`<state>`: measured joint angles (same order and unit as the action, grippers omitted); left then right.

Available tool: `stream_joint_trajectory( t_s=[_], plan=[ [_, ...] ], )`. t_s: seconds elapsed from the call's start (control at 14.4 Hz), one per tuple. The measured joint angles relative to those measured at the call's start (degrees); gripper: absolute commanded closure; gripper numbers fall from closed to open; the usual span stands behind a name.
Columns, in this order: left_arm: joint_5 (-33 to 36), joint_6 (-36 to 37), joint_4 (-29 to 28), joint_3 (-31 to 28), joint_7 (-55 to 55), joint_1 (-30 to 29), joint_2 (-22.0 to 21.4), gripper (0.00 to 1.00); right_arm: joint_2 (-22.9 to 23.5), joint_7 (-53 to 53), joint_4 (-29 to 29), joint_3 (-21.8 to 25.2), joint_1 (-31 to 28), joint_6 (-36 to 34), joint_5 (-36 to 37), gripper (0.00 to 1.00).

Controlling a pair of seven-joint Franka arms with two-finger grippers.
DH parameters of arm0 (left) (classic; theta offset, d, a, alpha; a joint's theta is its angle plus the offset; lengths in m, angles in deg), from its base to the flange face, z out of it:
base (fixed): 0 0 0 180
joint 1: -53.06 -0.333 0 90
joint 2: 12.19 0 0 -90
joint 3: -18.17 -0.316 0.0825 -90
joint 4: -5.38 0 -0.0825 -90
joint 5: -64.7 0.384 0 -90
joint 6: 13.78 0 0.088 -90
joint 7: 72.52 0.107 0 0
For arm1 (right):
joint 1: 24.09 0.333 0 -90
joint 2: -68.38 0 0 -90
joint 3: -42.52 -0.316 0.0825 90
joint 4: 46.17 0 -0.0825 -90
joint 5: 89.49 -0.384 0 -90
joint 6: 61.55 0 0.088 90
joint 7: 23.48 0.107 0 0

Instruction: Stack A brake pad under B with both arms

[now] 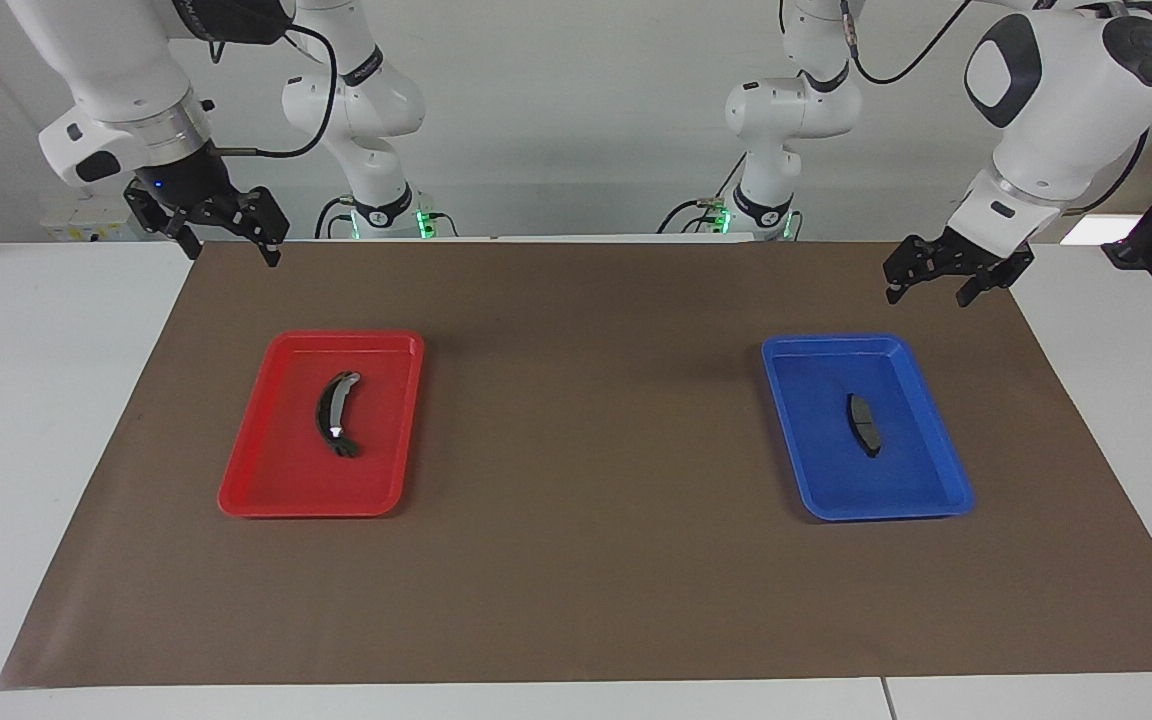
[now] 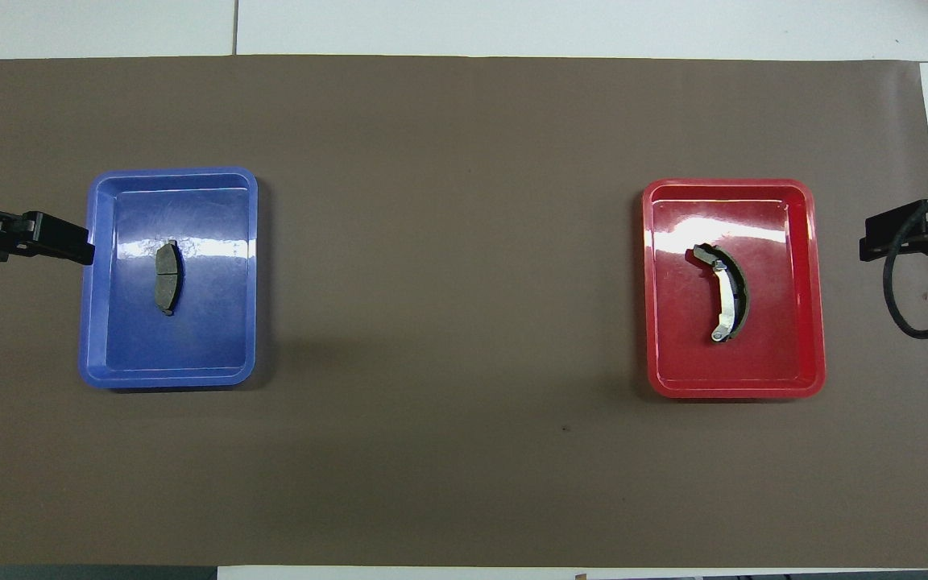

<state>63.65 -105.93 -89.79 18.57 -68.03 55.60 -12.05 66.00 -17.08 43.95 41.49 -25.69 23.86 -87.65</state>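
Overhead view shows nothing of the stacking begun. The short brake pad (image 2: 166, 278) lies flat in the blue tray (image 2: 101, 322) at the left arm's end of the surface (image 2: 448, 242), and the long curved brake piece (image 2: 728, 294) lies in the red tray (image 2: 810, 322) at the right arm's end, well apart from it. Neither part is touched.

Both arms hang raised at their own ends. The left gripper (image 1: 941, 285) is over the brown mat (image 1: 576, 560) just beside the blue tray's outer side, jaws open and empty. The right gripper (image 1: 226, 235) is over the mat's edge near the red tray, also open and empty.

Everything is judged to remain: each part must be picked up, the short pad set down first, and the curved piece laid on top of it.

From overhead, the curved piece's pale strip and the pad's seam read plainly, but only the gripper tips enter at the picture's edges. The facing view gives the arms' height above the surface and the spread of the jaws.
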Motion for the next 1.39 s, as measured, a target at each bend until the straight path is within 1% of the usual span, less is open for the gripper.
stream_joint_trajectory(
  t_s=[1.04, 1.18, 1.39],
  plan=[
    [0.0, 0.0, 0.0, -0.5, 0.0, -0.2, 0.0, 0.01, 0.0, 0.0, 0.0, 0.0, 0.0, 0.0, 0.0, 0.00],
    [0.0, 1.8, 0.0, -0.5, 0.0, -0.2, -0.1, 0.01, 0.0, 0.0, 0.0, 0.0, 0.0, 0.0, 0.0, 0.00],
    [0.0, 7.4, 0.0, -0.4, 0.0, 0.0, -0.5, 0.01, 0.0, 0.0, 0.0, 0.0, 0.0, 0.0, 0.0, 0.00]
  ],
)
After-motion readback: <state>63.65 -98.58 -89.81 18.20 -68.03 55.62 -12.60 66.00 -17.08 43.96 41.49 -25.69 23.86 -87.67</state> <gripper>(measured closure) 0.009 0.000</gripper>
